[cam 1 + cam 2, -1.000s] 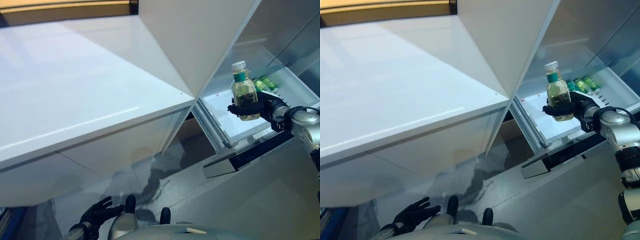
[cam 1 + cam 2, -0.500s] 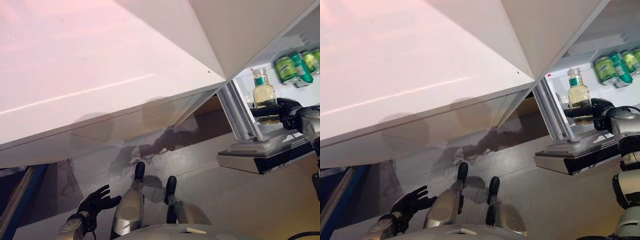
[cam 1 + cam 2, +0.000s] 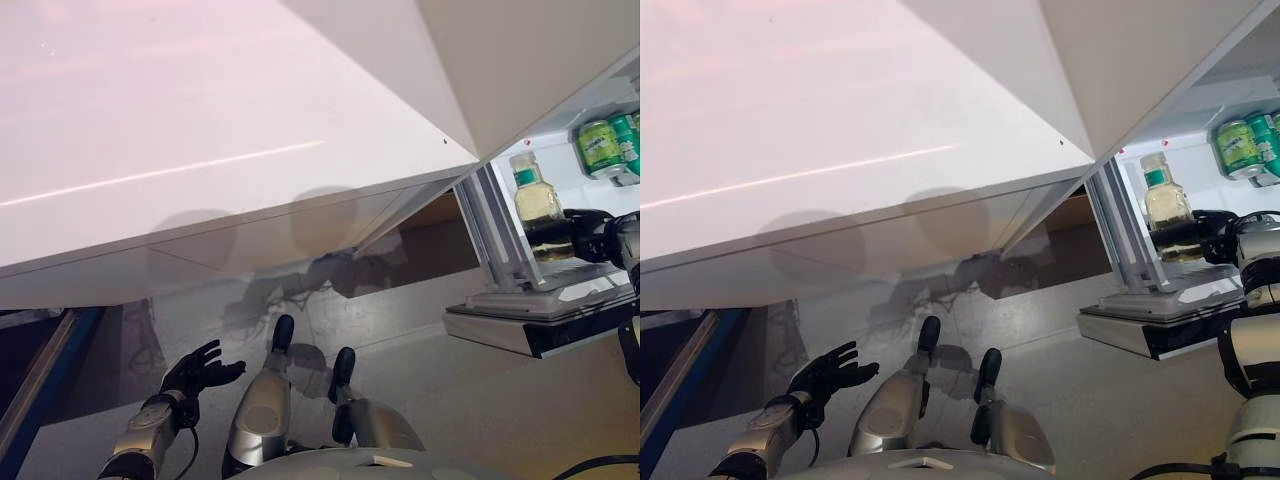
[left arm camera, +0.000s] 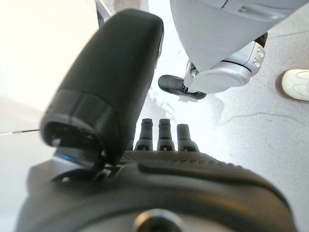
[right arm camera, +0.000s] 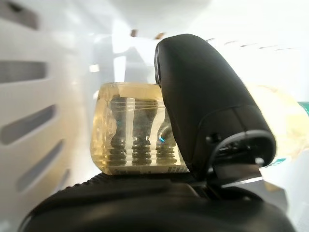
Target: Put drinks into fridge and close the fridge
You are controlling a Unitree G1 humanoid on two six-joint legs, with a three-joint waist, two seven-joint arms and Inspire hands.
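My right hand point(image 3: 590, 235) is shut on a clear bottle of pale yellow drink point(image 3: 538, 203) with a white cap and green label, held nearly flat inside the open fridge point(image 3: 590, 150) at the right. In the right wrist view the fingers point(image 5: 140, 130) show through the bottle point(image 5: 135, 145) and the thumb point(image 5: 207, 106) lies over it. Green cans point(image 3: 610, 148) lie on the white floor of the fridge's open drawer behind it. My left hand point(image 3: 198, 370) hangs low at the lower left, fingers spread and empty; it also shows in the left wrist view point(image 4: 159, 135).
An upright white panel stands beside a large white counter point(image 3: 200, 130). A dark-edged ledge point(image 3: 540, 325) juts out below the bottle. Grey floor point(image 3: 450, 400) lies below. A person's white shoe point(image 4: 295, 83) shows on the floor.
The camera has tilted further down. My right hand has carried the bottle a little deeper into the fridge, toward the green cans. The left hand stays low.
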